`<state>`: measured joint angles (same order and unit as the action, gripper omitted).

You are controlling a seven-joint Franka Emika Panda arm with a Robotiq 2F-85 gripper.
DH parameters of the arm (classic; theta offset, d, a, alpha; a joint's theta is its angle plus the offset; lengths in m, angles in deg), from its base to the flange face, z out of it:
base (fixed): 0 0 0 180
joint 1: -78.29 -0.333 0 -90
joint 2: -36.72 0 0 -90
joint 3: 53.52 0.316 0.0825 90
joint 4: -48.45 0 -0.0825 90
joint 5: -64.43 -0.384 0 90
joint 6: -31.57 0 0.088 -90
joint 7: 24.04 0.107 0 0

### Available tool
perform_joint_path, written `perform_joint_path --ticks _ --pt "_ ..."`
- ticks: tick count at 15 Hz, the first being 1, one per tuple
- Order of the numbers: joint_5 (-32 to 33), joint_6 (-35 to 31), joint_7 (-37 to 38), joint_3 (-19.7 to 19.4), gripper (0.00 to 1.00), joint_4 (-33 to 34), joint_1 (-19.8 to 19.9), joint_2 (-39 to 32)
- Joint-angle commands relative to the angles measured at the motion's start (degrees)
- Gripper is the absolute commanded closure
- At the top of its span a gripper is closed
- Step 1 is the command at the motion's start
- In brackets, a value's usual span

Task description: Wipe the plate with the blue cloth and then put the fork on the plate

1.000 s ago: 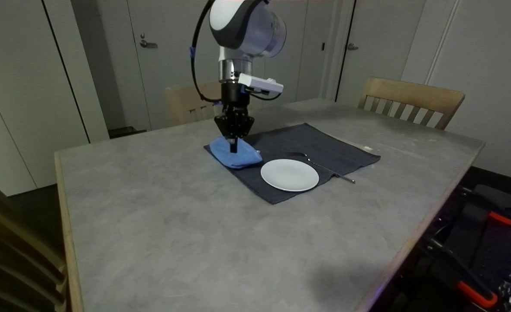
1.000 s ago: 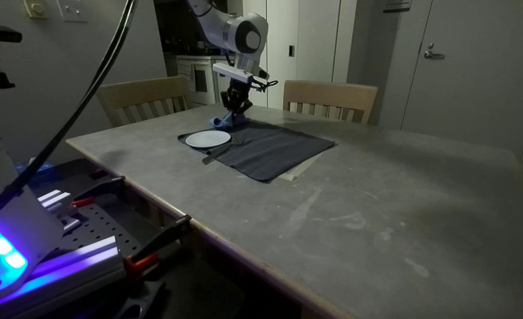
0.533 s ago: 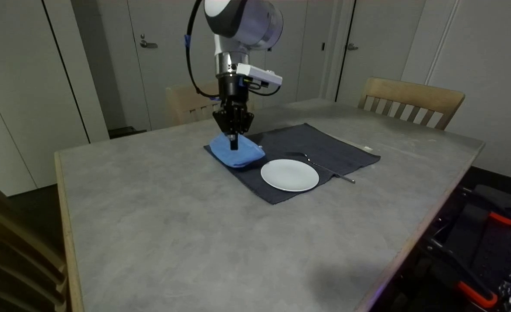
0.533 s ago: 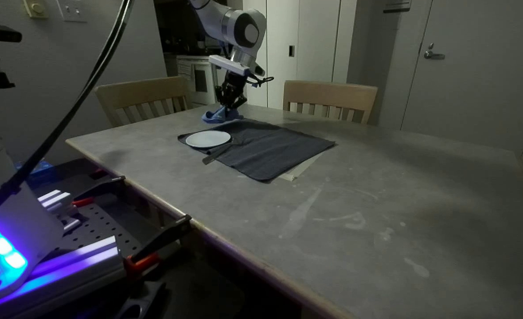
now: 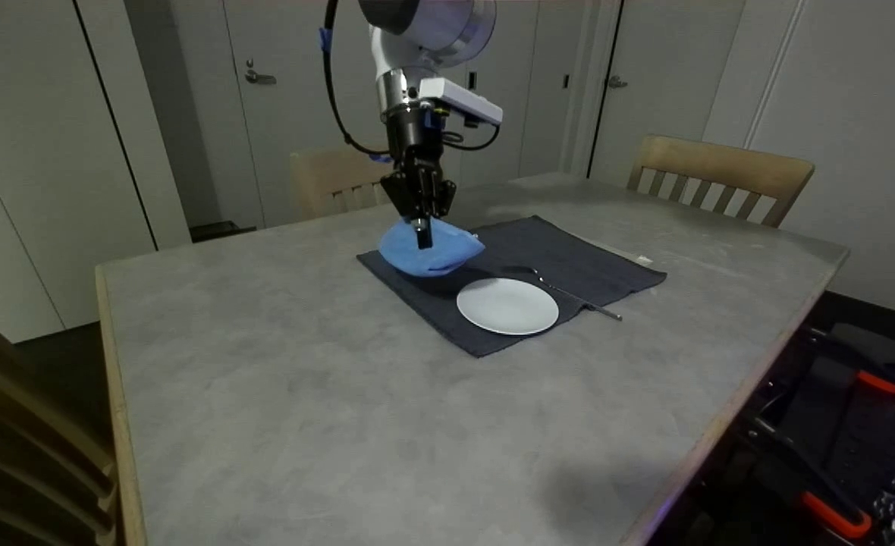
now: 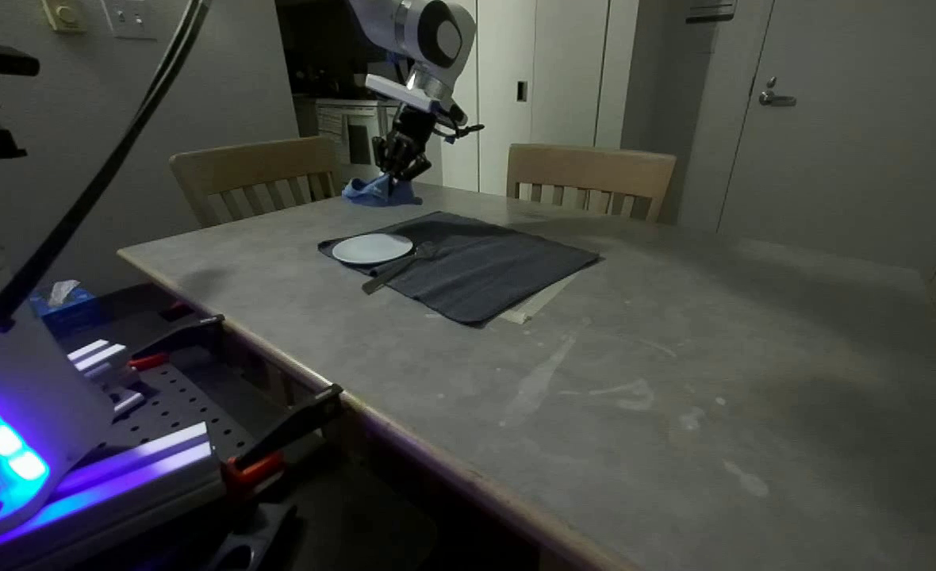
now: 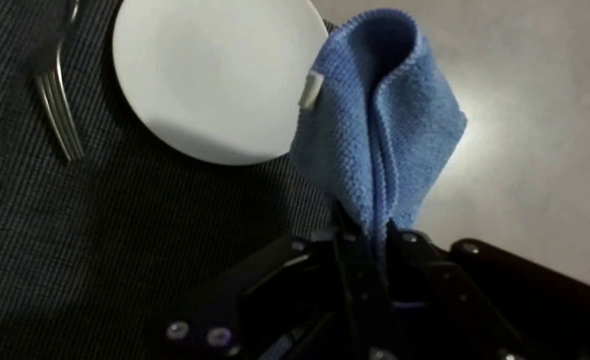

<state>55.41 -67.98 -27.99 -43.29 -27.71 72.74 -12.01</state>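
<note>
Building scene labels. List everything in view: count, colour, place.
table: 1, grey, centre
placemat: 1, dark grey, on table
plate: 1, white, on placemat near corner
fork: 1, silvery, beside plate, handle end off placemat
blue cloth: 1, light blue, in gripper, above table
chairs: at least 3, wooden, around table
clamps: 2, black and orange, at table edge
metal rails: at least 2, silvery, beside table
tissue box: 1, blue, near table
stove: 1, white, background
doors: at least 2, pale, background
arm: 1, white and black, over table
robot base: 1, pale, lit purple, beside table
gripper: 1, black, closed on blue cloth
</note>
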Motion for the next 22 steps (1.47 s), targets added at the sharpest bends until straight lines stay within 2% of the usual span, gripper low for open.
perform_joint_path --ticks 1,5,11,22 --pt "-1.04 4.22 -2.01 0.14 0.98 -2.87 0.22 3.09" --pt "-0.23 6.54 -2.84 -0.49 0.98 -5.56 0.06 4.45" --pt "-1.97 5.39 -5.11 -0.7 0.98 -9.93 2.64 5.24" --pt "-2.31 7.48 -4.9 -2.24 0.98 -11.96 4.72 3.72"
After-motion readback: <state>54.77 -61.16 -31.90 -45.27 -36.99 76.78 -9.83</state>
